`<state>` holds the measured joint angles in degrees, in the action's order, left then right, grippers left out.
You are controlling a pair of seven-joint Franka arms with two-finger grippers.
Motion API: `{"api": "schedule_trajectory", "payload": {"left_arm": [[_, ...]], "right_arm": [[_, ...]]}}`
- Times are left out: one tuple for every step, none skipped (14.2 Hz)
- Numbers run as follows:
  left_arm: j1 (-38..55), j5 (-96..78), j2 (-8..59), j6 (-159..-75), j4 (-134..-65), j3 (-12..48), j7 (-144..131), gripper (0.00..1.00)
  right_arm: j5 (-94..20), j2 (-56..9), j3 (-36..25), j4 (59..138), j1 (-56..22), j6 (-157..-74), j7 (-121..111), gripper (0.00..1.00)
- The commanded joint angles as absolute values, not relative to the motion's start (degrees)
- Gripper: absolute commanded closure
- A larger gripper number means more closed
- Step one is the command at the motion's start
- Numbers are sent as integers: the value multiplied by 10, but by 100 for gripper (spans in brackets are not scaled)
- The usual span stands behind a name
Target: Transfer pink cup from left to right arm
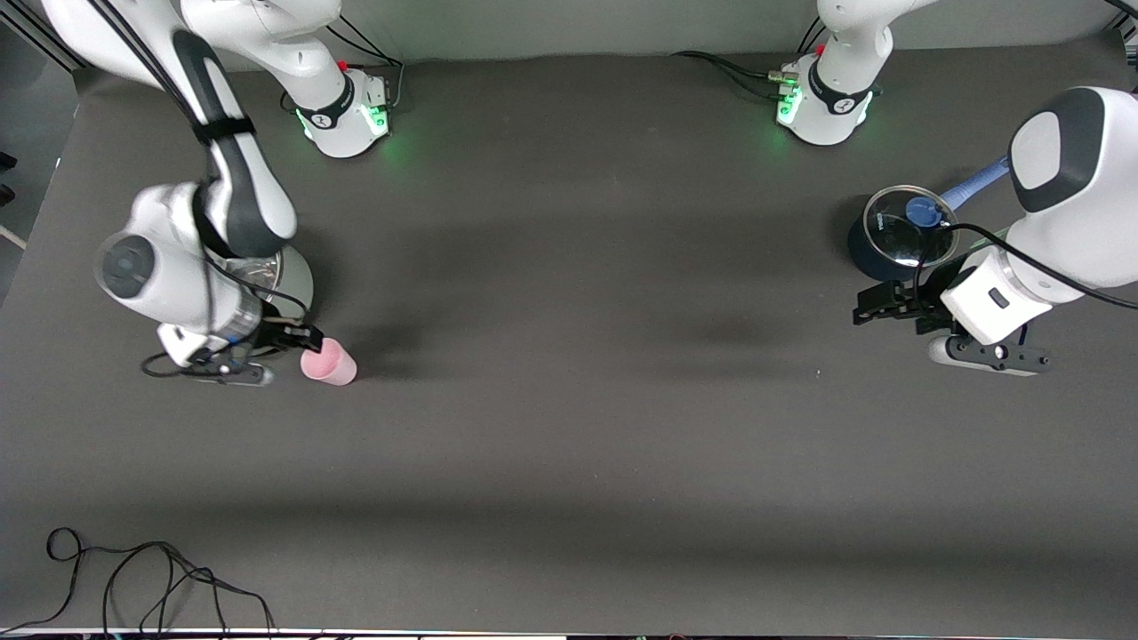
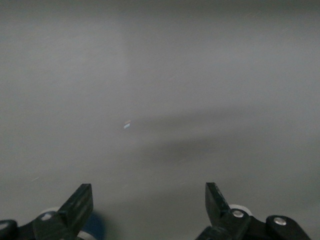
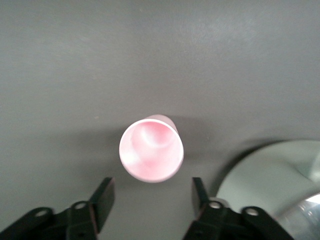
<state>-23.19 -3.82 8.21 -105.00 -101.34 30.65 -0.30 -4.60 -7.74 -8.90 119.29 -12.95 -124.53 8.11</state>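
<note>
The pink cup (image 1: 328,364) stands mouth up on the dark table at the right arm's end. My right gripper (image 1: 295,349) hangs well above the table, open. In the right wrist view the cup (image 3: 151,152) sits just past the tips of the right gripper (image 3: 152,187), and neither finger touches it. My left gripper (image 1: 869,311) waits open over the table at the left arm's end, beside a dark pot. The left wrist view shows the left gripper (image 2: 150,192) with only bare table between its spread fingers.
A silver pot (image 1: 292,272) stands under the right arm, farther from the front camera than the cup, and its rim (image 3: 265,175) shows beside the right fingers. A dark pot with a glass lid (image 1: 896,236) and a blue handle (image 1: 973,187) stands by the left gripper. A loose black cable (image 1: 133,578) lies near the table's front edge.
</note>
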Motion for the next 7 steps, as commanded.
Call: {"api": "schedule_trajectory", "payload": {"left_arm": [[-227, 4, 70, -999, -992, 301, -30, 0], [-227, 20, 72, -981, -974, 301, -36, 0], [-226, 30, 73, -964, -963, 302, -45, 0], [-225, 34, 72, -948, -955, 302, -59, 0], [-224, 42, 71, -937, -948, 303, -68, 0], [-225, 50, 72, -926, -939, 303, -68, 0], [-226, 51, 72, -919, -930, 302, -67, 0]], "right_arm": [[-50, -25, -94, 1144, -134, -1149, 90, 0], [-49, -16, -95, 1114, -133, -1107, 90, 0], [-49, -10, -102, 1084, -133, -1065, 89, 0], [-49, -4, -109, 1054, -133, -1027, 89, 0], [-49, -3, -111, 1022, -132, -995, 89, 0], [-49, -2, -118, 991, -130, -960, 88, 0], [-48, -2, -125, 961, -131, -929, 88, 0]]}}
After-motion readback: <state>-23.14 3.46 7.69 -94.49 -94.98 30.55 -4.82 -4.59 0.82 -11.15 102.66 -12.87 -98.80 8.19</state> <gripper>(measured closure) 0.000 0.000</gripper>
